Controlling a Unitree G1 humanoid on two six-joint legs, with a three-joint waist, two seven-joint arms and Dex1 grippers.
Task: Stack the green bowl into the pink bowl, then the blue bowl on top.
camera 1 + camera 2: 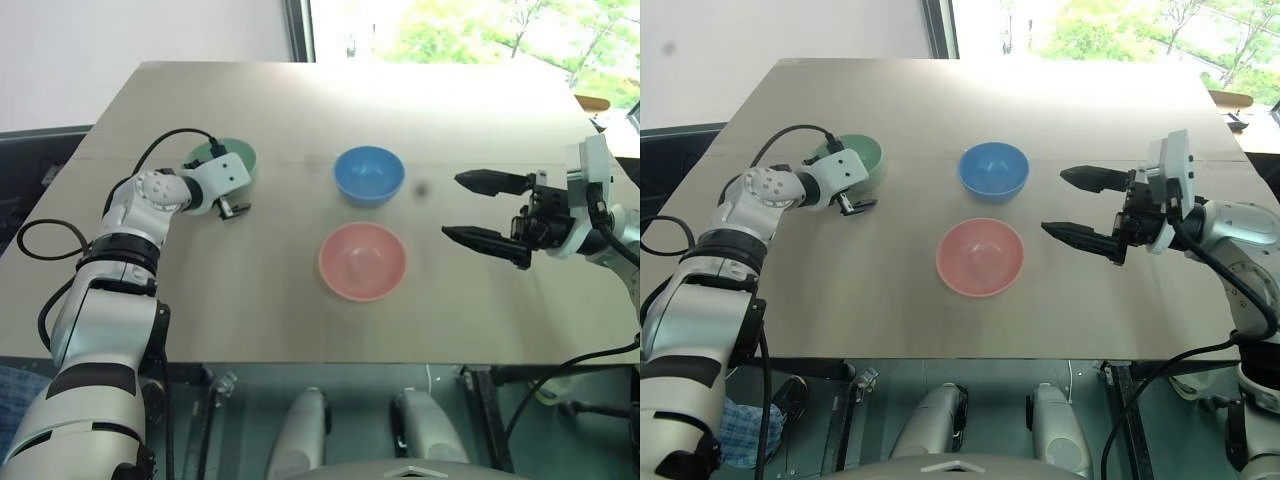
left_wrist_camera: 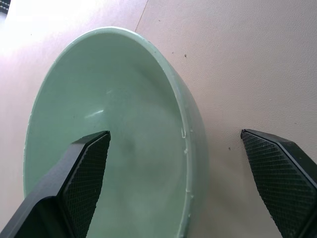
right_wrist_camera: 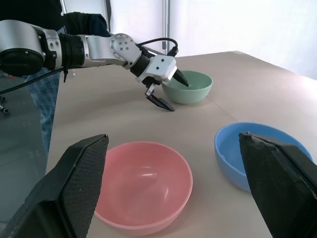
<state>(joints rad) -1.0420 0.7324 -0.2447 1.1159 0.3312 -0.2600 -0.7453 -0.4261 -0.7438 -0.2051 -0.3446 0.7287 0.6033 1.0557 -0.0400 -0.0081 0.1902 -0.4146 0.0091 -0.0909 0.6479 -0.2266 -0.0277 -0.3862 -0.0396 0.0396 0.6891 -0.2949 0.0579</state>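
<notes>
The pale green bowl (image 1: pixel 240 153) stands at the table's far left. My left gripper (image 2: pixel 174 134) is open and straddles its rim, one finger (image 2: pixel 81 173) inside the bowl and the other finger (image 2: pixel 277 173) outside over the table. The blue bowl (image 1: pixel 369 175) sits upright at the table's middle, and the pink bowl (image 1: pixel 362 261) sits just in front of it, both empty. My right gripper (image 1: pixel 453 205) hovers open to the right of these two bowls, pointing left toward them, with nothing between its fingers.
The tan table (image 1: pixel 250 310) has bare surface in front of and to the left of the pink bowl. Its front edge runs just below the pink bowl. A person (image 3: pixel 74 22) in dark clothes stands past the table's left side.
</notes>
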